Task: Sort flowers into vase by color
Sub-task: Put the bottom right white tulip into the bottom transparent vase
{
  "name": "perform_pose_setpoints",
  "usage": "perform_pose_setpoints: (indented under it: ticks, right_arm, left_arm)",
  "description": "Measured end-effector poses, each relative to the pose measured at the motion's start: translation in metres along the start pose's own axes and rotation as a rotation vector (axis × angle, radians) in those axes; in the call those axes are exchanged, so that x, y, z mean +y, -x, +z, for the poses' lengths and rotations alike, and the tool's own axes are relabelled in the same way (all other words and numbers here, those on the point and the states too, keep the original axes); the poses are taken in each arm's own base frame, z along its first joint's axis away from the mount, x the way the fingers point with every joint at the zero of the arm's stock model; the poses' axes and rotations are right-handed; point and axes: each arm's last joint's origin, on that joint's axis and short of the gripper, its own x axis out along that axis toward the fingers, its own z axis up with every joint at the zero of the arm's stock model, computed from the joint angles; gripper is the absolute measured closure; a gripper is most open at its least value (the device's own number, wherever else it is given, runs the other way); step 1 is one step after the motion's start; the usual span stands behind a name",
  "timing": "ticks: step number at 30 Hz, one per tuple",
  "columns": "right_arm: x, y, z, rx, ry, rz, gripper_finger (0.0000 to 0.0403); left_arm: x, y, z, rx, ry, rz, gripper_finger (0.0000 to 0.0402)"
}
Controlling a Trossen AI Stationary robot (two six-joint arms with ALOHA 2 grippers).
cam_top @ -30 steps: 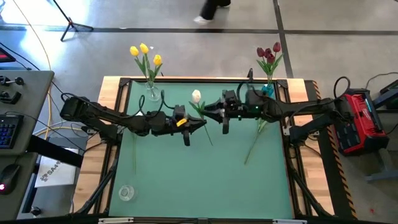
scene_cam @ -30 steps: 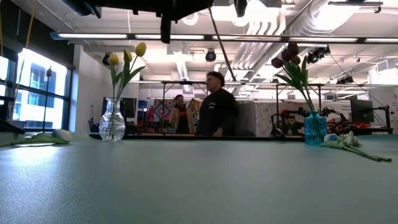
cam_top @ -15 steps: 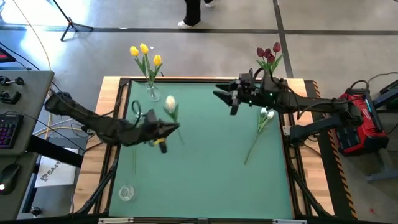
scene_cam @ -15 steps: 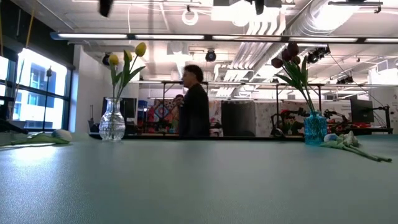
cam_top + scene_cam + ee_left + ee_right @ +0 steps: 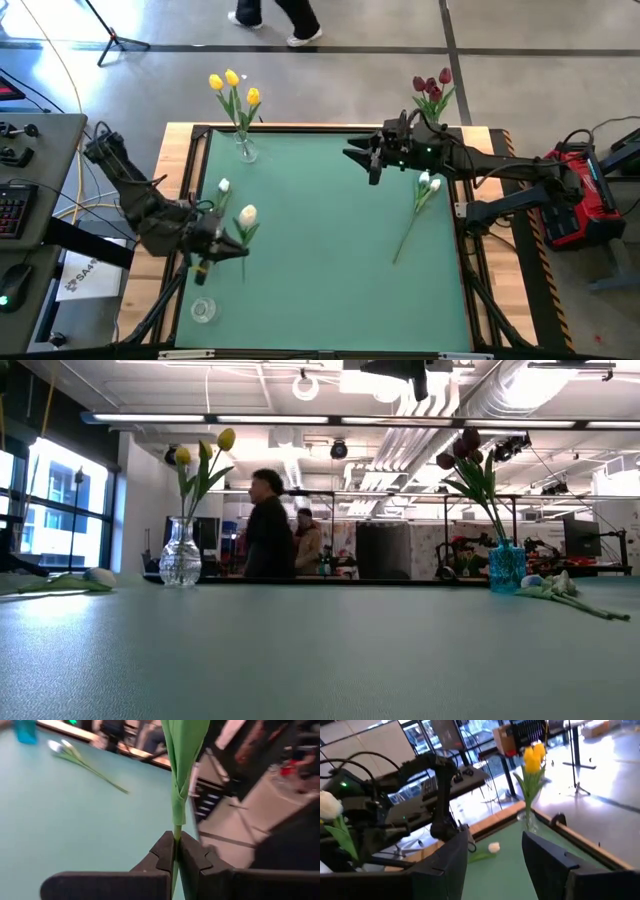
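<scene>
The left pincer (image 5: 238,250) is clenched on the green stem of a white tulip (image 5: 246,216), its head just beyond the fingertips, above the desk (image 5: 320,250). Another white tulip (image 5: 222,188) lies near that pincer, on the side toward the vase with yellow tulips (image 5: 243,148). The right pincer (image 5: 358,158) hangs released beside the red tulips (image 5: 432,88); two white tulips (image 5: 428,184) lie just to the right of it

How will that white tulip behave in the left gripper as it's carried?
Probably floppy: the left gripper pinches only the thin stem of the white tulip, so the head may sway. It looks light. The narrow stem could twist between the fingers.
</scene>
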Motion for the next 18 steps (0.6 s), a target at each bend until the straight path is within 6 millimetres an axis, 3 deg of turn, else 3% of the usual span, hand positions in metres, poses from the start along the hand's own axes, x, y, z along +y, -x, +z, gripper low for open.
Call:
perform_pose_setpoints:
  ticks: [11,18]
  right_arm:
    - [-0.001,0.000,-0.009,0.082,-0.069,-0.024,0.0226]
    - [-0.001,-0.002,-0.009,0.067,-0.030,-0.025,0.0226]
  left_arm:
    - [-0.023,0.034,-0.014,0.094,0.141,-0.242,0.0401]
    - [-0.025,0.045,-0.016,0.088,0.116,-0.277,0.0401]
